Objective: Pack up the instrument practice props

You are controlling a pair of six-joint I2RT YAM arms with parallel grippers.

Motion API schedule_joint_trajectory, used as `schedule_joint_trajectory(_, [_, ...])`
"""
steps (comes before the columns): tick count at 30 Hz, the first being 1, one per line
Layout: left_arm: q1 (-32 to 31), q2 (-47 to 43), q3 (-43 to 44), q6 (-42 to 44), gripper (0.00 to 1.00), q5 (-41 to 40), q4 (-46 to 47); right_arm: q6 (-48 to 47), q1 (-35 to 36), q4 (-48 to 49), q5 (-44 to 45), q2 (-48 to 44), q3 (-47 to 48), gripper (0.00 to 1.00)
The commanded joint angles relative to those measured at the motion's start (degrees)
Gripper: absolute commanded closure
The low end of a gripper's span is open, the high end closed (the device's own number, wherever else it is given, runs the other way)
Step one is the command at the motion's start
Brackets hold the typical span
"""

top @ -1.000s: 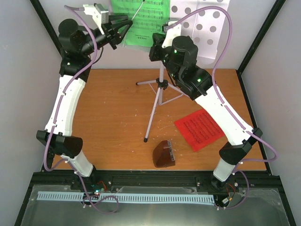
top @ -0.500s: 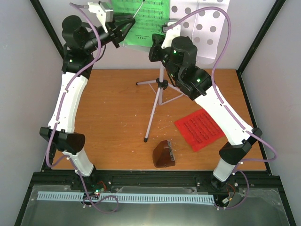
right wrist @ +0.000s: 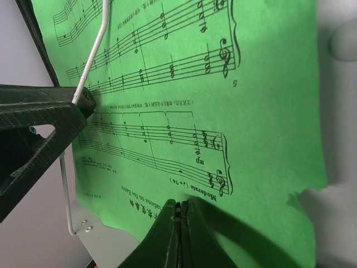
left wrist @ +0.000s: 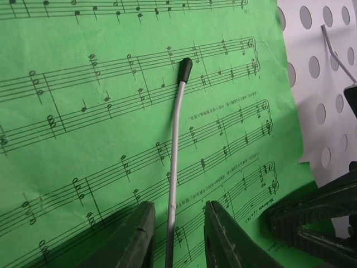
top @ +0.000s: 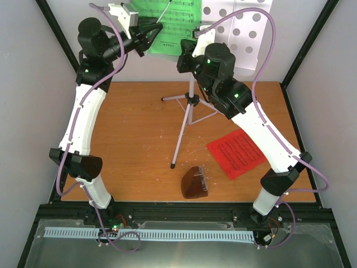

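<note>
The white tripod music stand (top: 187, 120) stands at the back of the table, its perforated plate (top: 245, 33) up high. A green music sheet (top: 173, 28) lies on the plate under a grey wire holder arm (left wrist: 175, 139). My left gripper (left wrist: 177, 207) is open, one jaw on each side of that wire, close to the green sheet (left wrist: 111, 139). My right gripper (right wrist: 179, 205) is shut in front of the green sheet (right wrist: 223, 84). The red music sheet (top: 237, 152) and the dark brown metronome (top: 194, 183) lie on the table.
The wooden table (top: 128, 139) is boxed in by white walls and black frame posts (top: 307, 44). The stand's legs spread across the middle back. The left gripper's black finger (right wrist: 39, 128) shows at the left of the right wrist view.
My left arm has moved slightly right, its open gripper still at the wire holder on the green sheet. The right arm has stayed put.
</note>
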Motion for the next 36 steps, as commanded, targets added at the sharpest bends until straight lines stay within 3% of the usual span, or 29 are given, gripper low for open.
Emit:
schedule_joint_trajectory(1, [-0.8, 0.8, 2.2, 1.1, 0.76, 0.1, 0.1, 0.2, -0.3, 1.2, -0.3, -1.5, -0.4, 0.97])
schedule_joint_trajectory(8, [-1.4, 0.1, 0.8, 1.7, 0.99, 0.4, 2.6, 0.2, -0.3, 1.4, 0.1, -1.7, -1.0, 0.97])
schedule_joint_trajectory(19, [-1.4, -5.7, -11.5, 2.8, 1.00, 3.0, 15.1, -0.8, -0.3, 4.0, 1.7, -4.0, -5.0, 0.97])
schedule_joint_trajectory(25, [-1.4, -5.8, -12.1, 2.0, 1.00, 3.1, 16.5, -1.6, -0.3, 5.4, 2.0, -5.4, -7.2, 0.97])
schedule_joint_trajectory(33, [-1.4, -6.0, -12.4, 1.5, 1.00, 1.5, 16.5, -3.3, -0.3, 16.6, 0.3, -12.9, -18.5, 0.97])
schedule_joint_trajectory(36, [-1.4, -6.0, -12.6, 1.0, 1.00, 1.7, 16.9, -3.2, -0.5, 14.8, -2.3, -13.4, -17.4, 0.97])
